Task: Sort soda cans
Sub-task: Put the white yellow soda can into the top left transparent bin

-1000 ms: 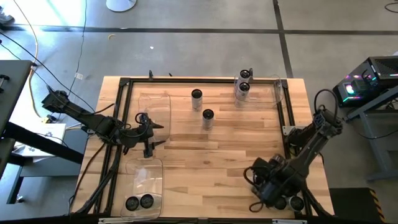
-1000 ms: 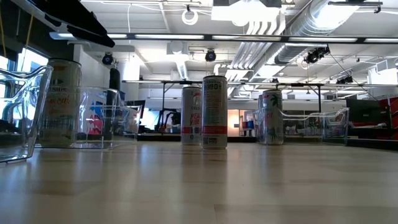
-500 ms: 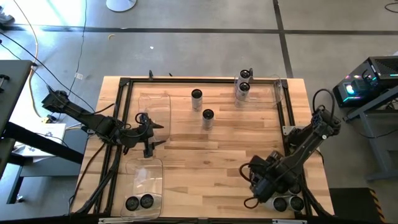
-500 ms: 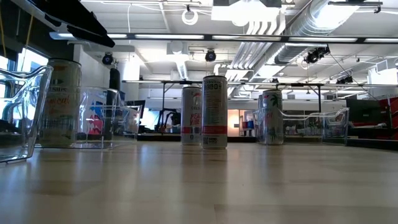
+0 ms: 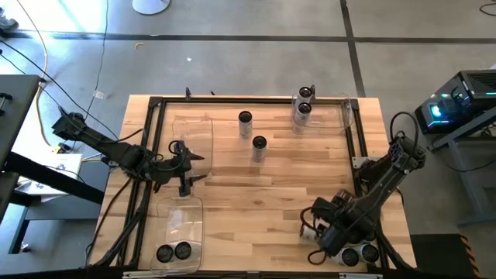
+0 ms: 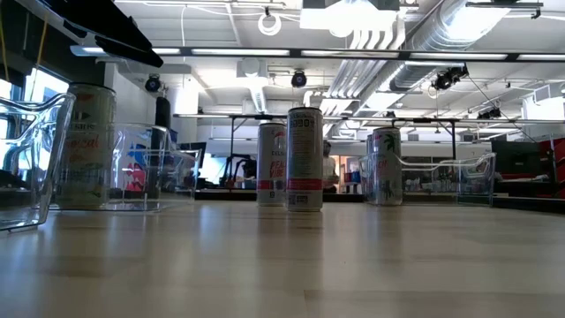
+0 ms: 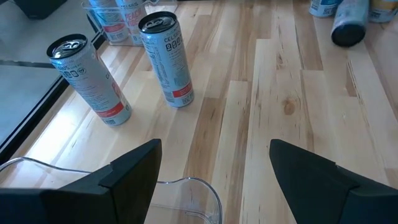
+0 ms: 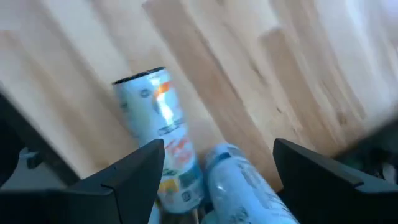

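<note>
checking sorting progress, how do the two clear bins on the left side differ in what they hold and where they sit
The near-left bin holds two dark-topped cans at its near end; the far-left bin holds no cans. The near one sits at the table's front edge; the far one lies beyond the left gripper, whose open fingers hover between them. Both are clear plastic.

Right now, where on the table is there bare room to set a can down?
Bare wood lies between the two middle cans and the right gripper, and between them and the left gripper. Crowded: the far right bin, the near left bin, and the cans at the right gripper.
</note>
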Motion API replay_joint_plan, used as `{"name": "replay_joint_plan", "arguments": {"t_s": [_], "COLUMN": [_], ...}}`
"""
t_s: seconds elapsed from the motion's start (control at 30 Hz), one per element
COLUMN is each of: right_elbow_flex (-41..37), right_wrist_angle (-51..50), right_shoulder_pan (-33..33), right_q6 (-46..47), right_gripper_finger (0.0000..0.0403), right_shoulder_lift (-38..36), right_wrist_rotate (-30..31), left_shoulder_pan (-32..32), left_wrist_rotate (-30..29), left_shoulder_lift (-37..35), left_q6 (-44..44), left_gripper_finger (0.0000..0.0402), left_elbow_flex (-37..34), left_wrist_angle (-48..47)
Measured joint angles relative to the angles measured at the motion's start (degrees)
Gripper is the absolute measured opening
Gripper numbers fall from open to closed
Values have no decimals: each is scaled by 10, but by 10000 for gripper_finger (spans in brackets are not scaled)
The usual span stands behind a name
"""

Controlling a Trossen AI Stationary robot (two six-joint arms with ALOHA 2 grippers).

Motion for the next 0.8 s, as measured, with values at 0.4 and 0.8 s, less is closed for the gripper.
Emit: {"name": "replay_joint_plan", "arguments": {"t_s": [0.4, 0.8], "right_elbow_flex": [1, 1], "right_wrist_angle": [87, 93], "right_shoulder_pan": [-20, -47], "right_q6": [-131, -248], "right_gripper_finger": [296, 296], "right_shoulder_lift": [51, 142], "right_wrist_rotate": [2, -63], "left_shoulder_pan": [0, 0], "left_wrist_rotate": [0, 0], "left_shoulder_lift": [0, 0], "left_q6": [0, 0], "left_gripper_finger": [294, 294], "left_elbow_flex": [0, 0], "left_wrist_angle": [0, -1]}}
